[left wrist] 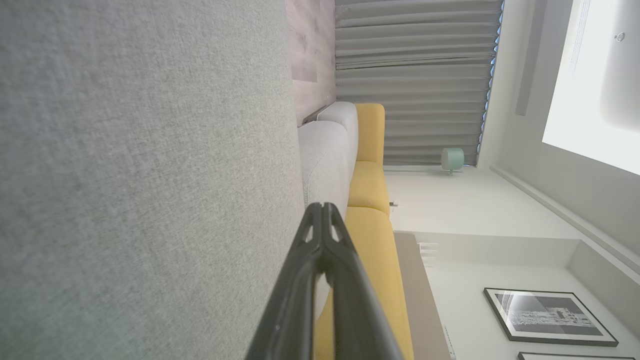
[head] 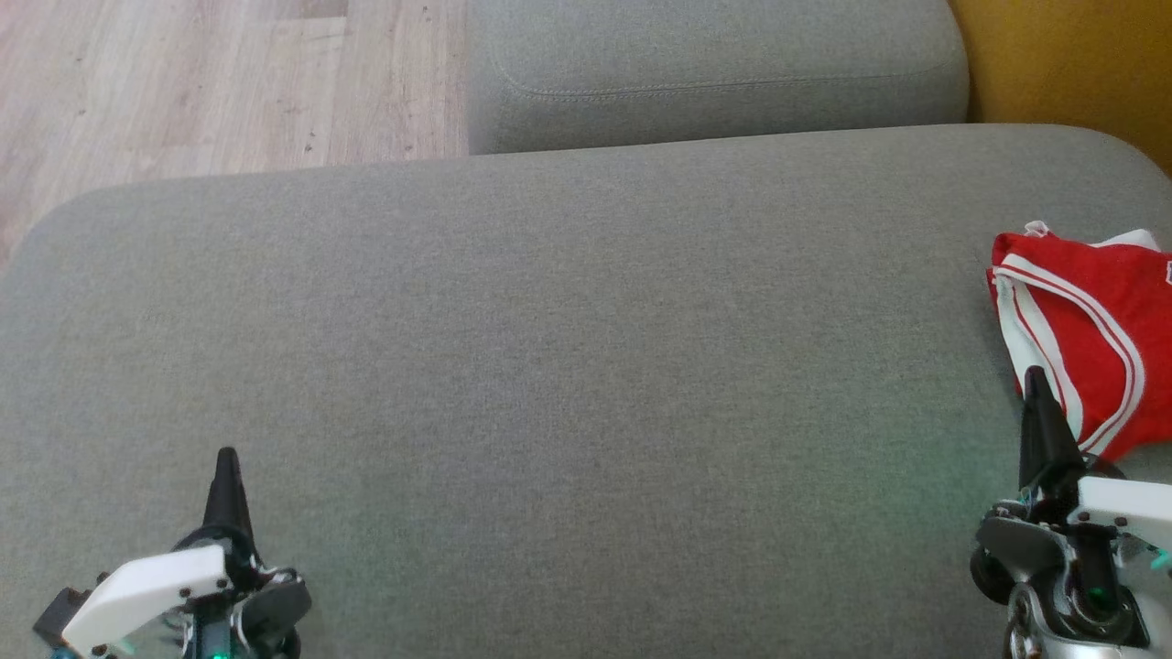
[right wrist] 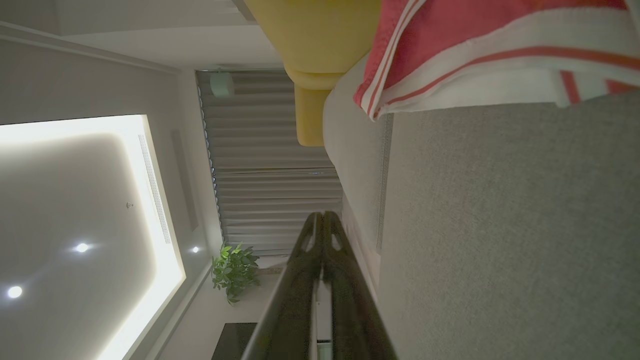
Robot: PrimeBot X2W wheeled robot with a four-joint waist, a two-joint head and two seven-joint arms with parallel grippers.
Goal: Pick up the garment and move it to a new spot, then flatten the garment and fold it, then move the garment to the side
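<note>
**Red garment parked at the cushion's right edge, both arms idle**

The garment (head: 1090, 320), red with white stripes, lies in a compact bundle at the far right of the big grey cushion (head: 549, 366), partly cut off by the head view's border. The rest of the cushion is bare.

The left fingers (head: 226, 485) hang over the cushion's near left corner, pressed together with nothing between them. The right fingers (head: 1039, 412) sit over its near right corner, also pressed together and holding nothing. In the head view their tip overlaps the garment's near hem. The right wrist view shows a stretch of bare cushion between the tip and the cloth, so I'd say they are not touching.

How far along? The garment lies off to the side and looks doubled over, not spread out, which fits the end of the job: moved, folded and set aside. I can't see enough of it to judge how neat the fold is. It could equally be a loose heap waiting to be picked up, with every step yet to do.
</note>
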